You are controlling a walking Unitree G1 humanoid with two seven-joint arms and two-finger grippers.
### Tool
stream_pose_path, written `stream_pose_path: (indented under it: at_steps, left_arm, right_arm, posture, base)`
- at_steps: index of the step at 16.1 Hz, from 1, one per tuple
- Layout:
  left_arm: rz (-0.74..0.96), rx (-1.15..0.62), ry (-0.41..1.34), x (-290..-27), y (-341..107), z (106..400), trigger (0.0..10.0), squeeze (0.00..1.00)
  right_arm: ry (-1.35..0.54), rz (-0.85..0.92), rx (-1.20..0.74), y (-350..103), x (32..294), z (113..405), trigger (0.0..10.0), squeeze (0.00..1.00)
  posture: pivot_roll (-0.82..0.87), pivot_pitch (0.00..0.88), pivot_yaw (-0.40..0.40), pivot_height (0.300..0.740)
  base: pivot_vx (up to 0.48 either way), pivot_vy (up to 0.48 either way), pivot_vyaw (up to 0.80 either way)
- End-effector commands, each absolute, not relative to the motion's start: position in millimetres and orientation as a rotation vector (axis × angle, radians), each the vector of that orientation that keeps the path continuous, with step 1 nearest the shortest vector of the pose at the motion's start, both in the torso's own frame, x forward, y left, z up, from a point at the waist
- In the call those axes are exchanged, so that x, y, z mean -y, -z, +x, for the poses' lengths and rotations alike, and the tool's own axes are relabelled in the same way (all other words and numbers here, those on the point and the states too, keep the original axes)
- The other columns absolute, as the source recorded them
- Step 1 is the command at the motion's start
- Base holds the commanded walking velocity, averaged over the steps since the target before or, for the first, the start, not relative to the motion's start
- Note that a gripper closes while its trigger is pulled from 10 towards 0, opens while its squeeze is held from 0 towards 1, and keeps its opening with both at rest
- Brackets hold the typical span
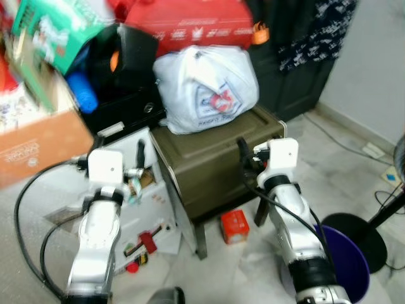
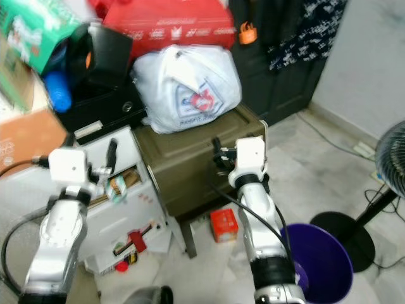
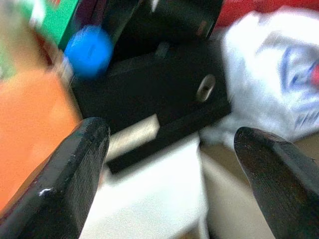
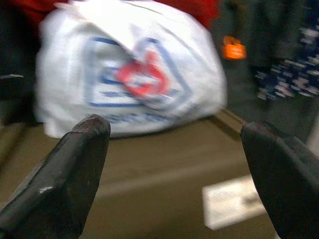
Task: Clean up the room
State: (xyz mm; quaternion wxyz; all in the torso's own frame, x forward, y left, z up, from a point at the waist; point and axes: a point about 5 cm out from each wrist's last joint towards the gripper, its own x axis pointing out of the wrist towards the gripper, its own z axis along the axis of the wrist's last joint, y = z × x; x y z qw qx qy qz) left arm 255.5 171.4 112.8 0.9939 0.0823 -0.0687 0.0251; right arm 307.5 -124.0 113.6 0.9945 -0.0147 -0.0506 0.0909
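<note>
A small red box (image 1: 235, 227) lies on the tiled floor in front of an olive-green cabinet (image 1: 202, 158). A bulging white plastic bag (image 1: 205, 88) sits on top of the cabinet. My left gripper (image 3: 169, 149) is open with nothing in it, raised before a white shelf unit (image 1: 149, 209); one black finger (image 1: 140, 152) stands upright there. My right gripper (image 4: 174, 144) is open too, held level with the cabinet top and facing the bag, with one finger (image 1: 242, 149) at the cabinet's front edge. Small red pieces (image 1: 147, 242) lie low by the shelf unit.
An orange cardboard box (image 1: 38, 142), a black bag (image 1: 126, 57), a blue bottle (image 1: 82, 92) and a red package (image 1: 190, 22) are piled behind. A purple bucket (image 1: 351, 259) and a fan base (image 1: 364, 237) stand at the right. Cables trail across the floor.
</note>
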Motion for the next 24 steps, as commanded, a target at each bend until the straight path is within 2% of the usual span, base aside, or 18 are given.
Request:
stream_pose_path:
  at_steps: [1, 4, 9, 15, 21, 24]
  left_arm:
    - [0.161, 0.141, -0.072, -171.9, -115.5, 252.3, 10.0, 0.00]
    - [0.164, 0.115, -0.074, -165.8, -106.5, 238.1, 10.0, 0.00]
    - [0.165, 0.104, -0.053, -165.9, -105.2, 242.2, 10.0, 0.00]
    - [0.161, 0.073, -0.015, -160.5, -98.3, 233.8, 10.0, 0.00]
    - [0.151, 0.010, 0.021, -168.0, -89.6, 202.3, 10.0, 0.00]
    - [0.162, -0.001, 0.013, -170.9, -87.3, 196.9, 10.0, 0.00]
  right_arm:
    - [-0.218, -0.040, 0.100, -114.2, 119.0, 304.4, 10.0, 0.00]
    - [-0.240, -0.047, 0.081, -107.6, 116.9, 296.0, 10.0, 0.00]
    - [-0.251, -0.066, 0.051, -98.8, 125.3, 283.6, 10.0, 0.00]
    - [-0.202, -0.099, 0.041, -98.8, 143.4, 274.6, 10.0, 0.00]
    - [-0.094, -0.189, -0.017, -90.1, 180.0, 239.4, 10.0, 0.00]
    - [-0.097, -0.209, -0.024, -88.3, 179.7, 237.8, 10.0, 0.00]
  posture:
    - [0.02, 0.000, 0.047, 0.740]
    - [0.02, 0.000, 0.030, 0.740]
    - [0.01, 0.000, 0.018, 0.740]
    - [-0.01, 0.000, 0.022, 0.740]
    - [-0.01, 0.000, 0.021, 0.740]
    - [-0.01, 0.000, 0.025, 0.740]
  base:
    - [0.000, 0.000, 0.80]
    - [0.000, 0.000, 0.80]
    - [0.000, 0.000, 0.80]
    - [0.000, 0.000, 0.80]
    - [0.000, 0.000, 0.08]
    - [0.000, 0.000, 0.80]
